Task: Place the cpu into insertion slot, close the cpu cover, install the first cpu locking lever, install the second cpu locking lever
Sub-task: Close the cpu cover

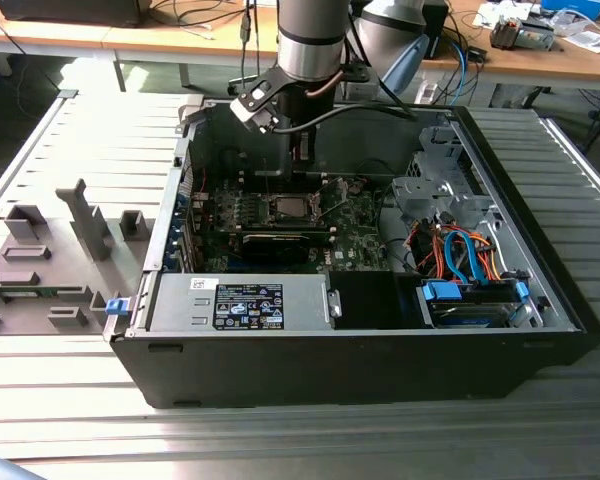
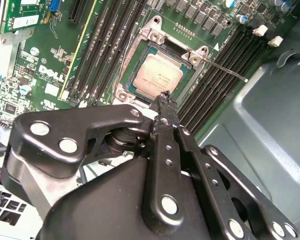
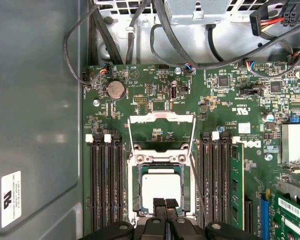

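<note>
End effector point(image 3: 165, 204) hovers over cpu point(image 3: 160, 189) — memory slots point(image 3: 106, 185) flanking.

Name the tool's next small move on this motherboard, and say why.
Probably the tool should rise off the cpu and go to the top bar of the cpu cover to tip it down. The cpu already lies in the insertion slot, the cover stands raised off the slot, and the tool, shut and holding nothing, sits at the cpu's edge.
</note>
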`<state>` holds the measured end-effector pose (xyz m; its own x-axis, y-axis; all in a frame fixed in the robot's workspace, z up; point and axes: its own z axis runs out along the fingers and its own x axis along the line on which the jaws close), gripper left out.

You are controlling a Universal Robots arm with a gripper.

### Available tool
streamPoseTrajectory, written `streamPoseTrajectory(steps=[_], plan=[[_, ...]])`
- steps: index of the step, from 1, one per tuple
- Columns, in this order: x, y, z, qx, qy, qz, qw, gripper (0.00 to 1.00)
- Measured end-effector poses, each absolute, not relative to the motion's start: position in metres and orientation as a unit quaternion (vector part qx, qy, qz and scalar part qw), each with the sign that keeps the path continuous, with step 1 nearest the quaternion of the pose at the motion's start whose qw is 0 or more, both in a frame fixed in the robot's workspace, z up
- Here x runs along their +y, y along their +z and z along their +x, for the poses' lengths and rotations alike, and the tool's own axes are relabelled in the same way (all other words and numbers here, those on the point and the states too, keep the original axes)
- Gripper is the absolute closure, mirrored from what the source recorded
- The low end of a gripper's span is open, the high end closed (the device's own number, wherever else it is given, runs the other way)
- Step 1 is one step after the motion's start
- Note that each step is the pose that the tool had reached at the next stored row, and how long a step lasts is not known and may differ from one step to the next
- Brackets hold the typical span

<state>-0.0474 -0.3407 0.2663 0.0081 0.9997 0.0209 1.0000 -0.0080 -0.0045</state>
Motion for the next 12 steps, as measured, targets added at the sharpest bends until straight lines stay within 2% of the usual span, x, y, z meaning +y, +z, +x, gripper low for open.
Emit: streamPoseTrajectory(steps=[12], plan=[[-0.3411, 0.2674, -0.0461, -0.704, -0.006, -0.710, 0.009, 0.89]])
